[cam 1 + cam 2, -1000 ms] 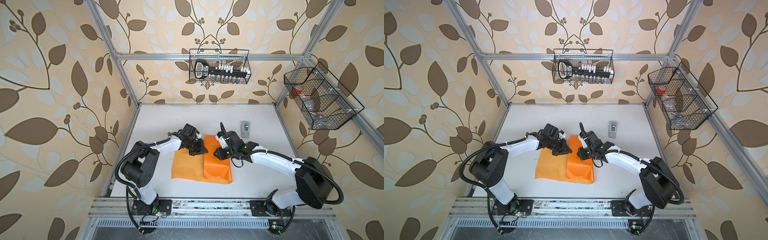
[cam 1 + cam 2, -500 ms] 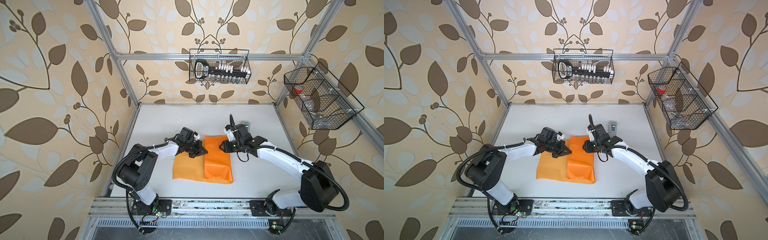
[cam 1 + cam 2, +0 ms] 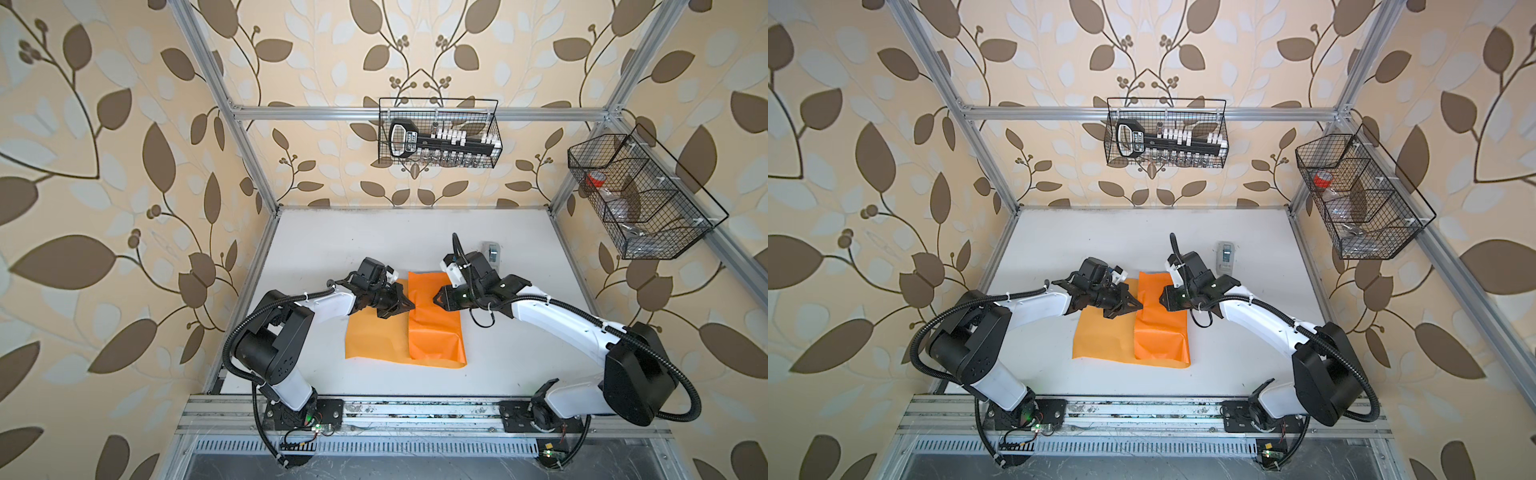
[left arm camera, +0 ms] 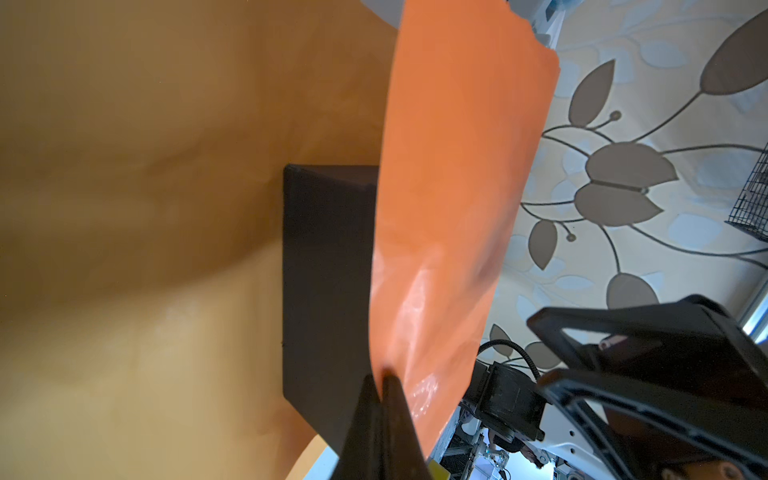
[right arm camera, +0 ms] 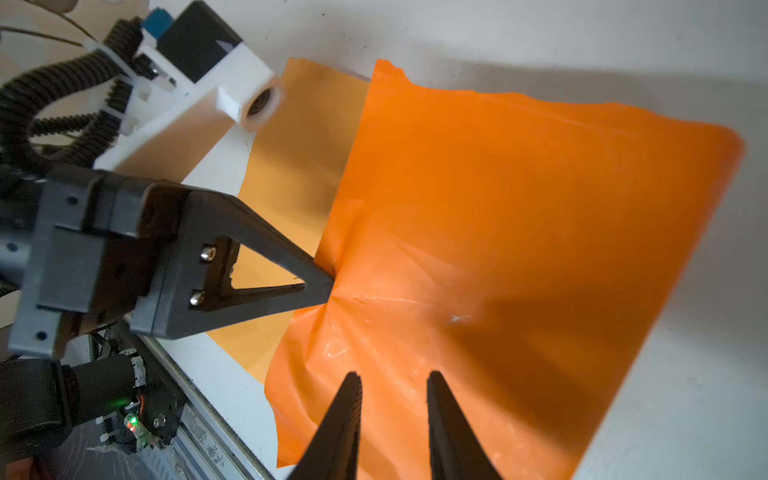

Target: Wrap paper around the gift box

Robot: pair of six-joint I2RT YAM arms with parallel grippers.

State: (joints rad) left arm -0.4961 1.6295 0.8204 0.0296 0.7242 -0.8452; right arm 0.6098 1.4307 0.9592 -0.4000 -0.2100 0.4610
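Note:
The orange paper [image 3: 432, 316] [image 3: 1160, 324] lies on the white table with its right part folded over to the left. In both top views that flap hides the gift box. The left wrist view shows the black gift box [image 4: 328, 270] under the flap, standing on the paper. My left gripper [image 3: 410, 306] [image 3: 1139, 306] [image 4: 380, 376] is shut on the flap's free edge, also visible in the right wrist view as left gripper [image 5: 328, 284]. My right gripper [image 3: 436, 298] [image 3: 1163, 298] [image 5: 392, 374] hovers open just above the paper [image 5: 498, 208], holding nothing.
A small grey-white tape dispenser [image 3: 493, 251] [image 3: 1225, 255] sits behind the right arm. Wire baskets hang on the back wall [image 3: 440, 133] and the right wall [image 3: 640, 199]. A metal rail [image 3: 415, 411] runs along the table's front edge.
My right gripper drew back toward the dispenser, then returned to the flap's right side. The left gripper kept its pinch on the flap edge and shifted slightly toward the front.

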